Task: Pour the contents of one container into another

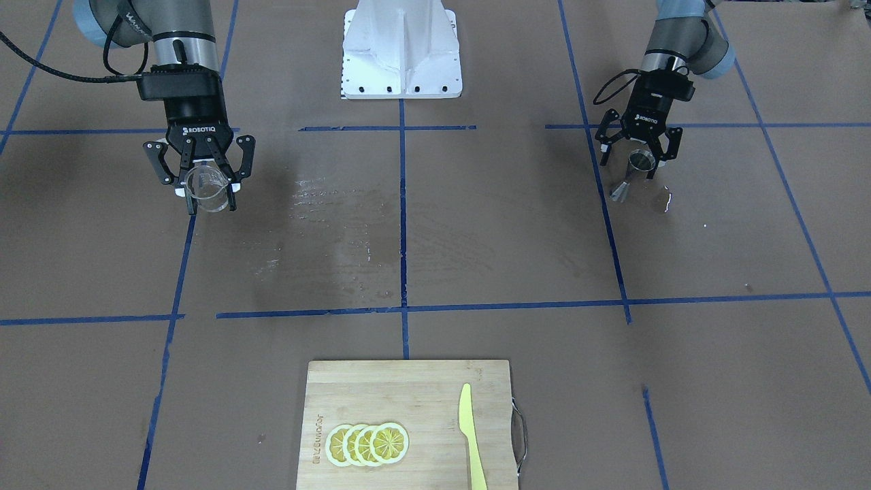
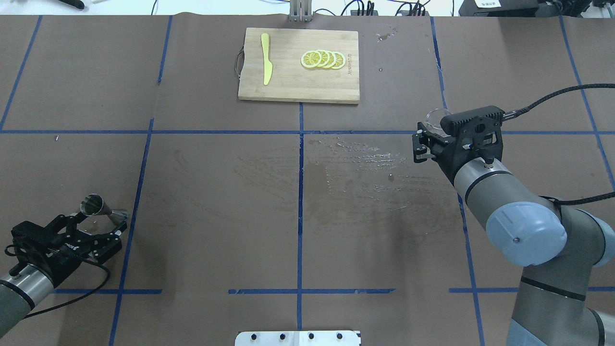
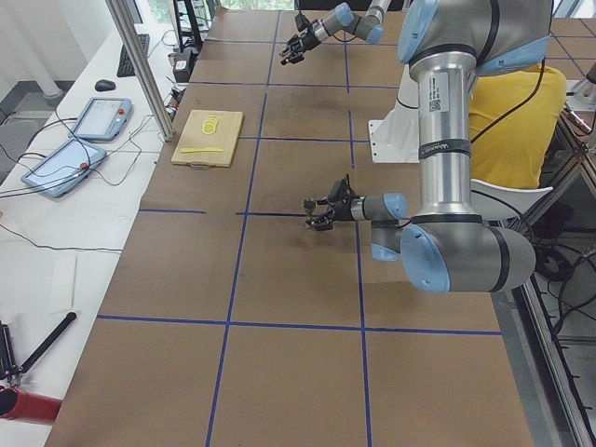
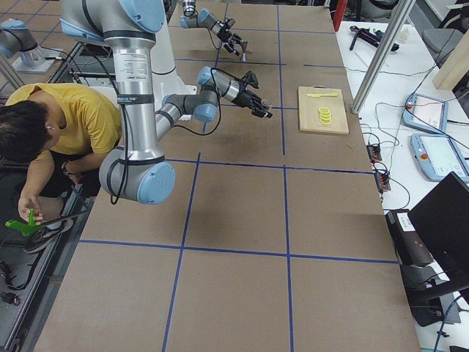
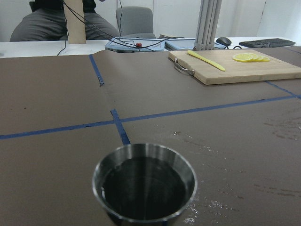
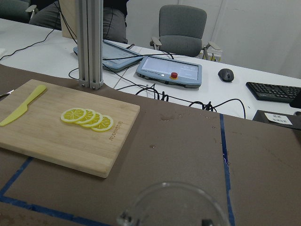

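the right gripper point(image 1: 211, 204) has its jaws clenched on the glass cup point(image 1: 206, 185) and holds it clear of the table point(image 1: 476, 224), upright, which i judge keeps anything inside from spilling on the way across. the jigger point(image 1: 639, 162) stands on the table at the far side, well apart from the cup. the left gripper point(image 1: 631, 168) sits low around it with jaws spread, one finger plainly off the metal in the front view. that looks like a stance for steadying the narrow-waisted piece before anything is tipped into it. a wet smear point(image 1: 340, 224) lies on the table between the two arms. the cutting board point(image 1: 408, 388) with lemon slices point(image 1: 367, 444) lies at the operators' edge, out of the way.

whether the cup holds liquid cannot be told, as the glass is too clear and small. the jigger's bowl looks dark in the left wrist view, but whether it is full or just shadowed is unclear. that view shows no fingers, and the right arm covers most of the cup from overhead.
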Available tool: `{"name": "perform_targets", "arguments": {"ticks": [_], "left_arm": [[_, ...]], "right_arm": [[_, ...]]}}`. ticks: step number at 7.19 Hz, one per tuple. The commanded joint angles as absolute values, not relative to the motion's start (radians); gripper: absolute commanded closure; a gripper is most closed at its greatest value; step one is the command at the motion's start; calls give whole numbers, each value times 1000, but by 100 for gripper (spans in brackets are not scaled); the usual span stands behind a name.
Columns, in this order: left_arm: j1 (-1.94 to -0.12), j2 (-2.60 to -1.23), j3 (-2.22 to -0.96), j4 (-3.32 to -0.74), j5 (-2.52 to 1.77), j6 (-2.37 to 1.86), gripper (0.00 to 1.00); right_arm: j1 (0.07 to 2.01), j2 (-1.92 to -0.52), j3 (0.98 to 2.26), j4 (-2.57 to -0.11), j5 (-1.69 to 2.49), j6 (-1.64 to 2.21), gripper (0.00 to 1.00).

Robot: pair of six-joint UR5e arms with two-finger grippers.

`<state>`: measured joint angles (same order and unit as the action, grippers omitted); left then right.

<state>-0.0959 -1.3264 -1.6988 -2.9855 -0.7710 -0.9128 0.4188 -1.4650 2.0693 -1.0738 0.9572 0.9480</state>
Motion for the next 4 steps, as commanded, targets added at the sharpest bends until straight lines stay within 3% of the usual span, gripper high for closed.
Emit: {"name": "perform_targets", "arguments": {"ticks": [1,4], "left_arm": [[-100,-1296,-1831,-2746,-889,-913,0],[-126,-1226,-1862,-2698,-1020,-911,0]], "right_arm": [[419,-1465,2069,-1074,957,948,100],[419,-1463,2069,-1074,957,948,100]]}}
